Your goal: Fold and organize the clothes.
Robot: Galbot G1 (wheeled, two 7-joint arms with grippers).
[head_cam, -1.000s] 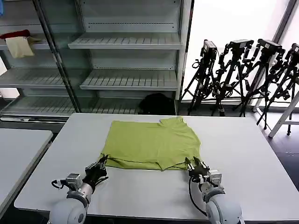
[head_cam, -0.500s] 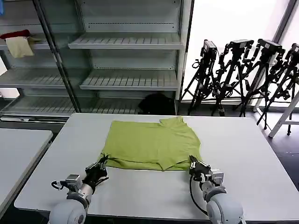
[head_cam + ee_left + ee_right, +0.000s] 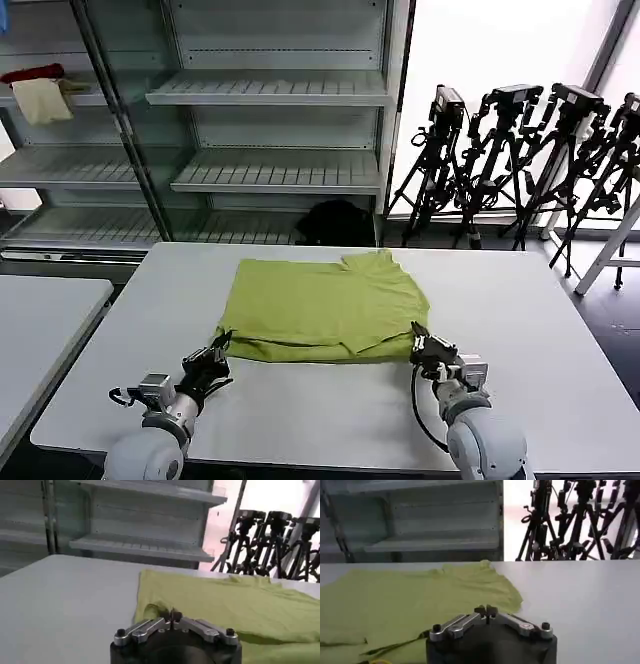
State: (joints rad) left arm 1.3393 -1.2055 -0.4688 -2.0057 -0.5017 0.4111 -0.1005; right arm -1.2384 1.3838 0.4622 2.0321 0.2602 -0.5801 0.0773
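A lime-green T-shirt [image 3: 320, 305], plain side up, lies partly folded in the middle of the grey table [image 3: 520, 310]. My left gripper [image 3: 220, 343] sits at its near left corner, shut on a small raised peak of cloth. The left wrist view shows the fingertips pressed together [image 3: 170, 615] with a bump of the T-shirt [image 3: 225, 605] beside them. My right gripper [image 3: 417, 338] is at the near right corner, shut on the hem. In the right wrist view its tips [image 3: 486, 612] meet over the T-shirt [image 3: 410, 600].
Metal shelving [image 3: 270, 90] stands behind the table, with cream and red cloths [image 3: 40, 90] on a left shelf and a black bag [image 3: 335, 222] on the floor. Camera tripods [image 3: 520, 150] crowd the back right. A second table [image 3: 40, 320] stands at the left.
My right gripper has moved up and slightly right. The left gripper has barely moved.
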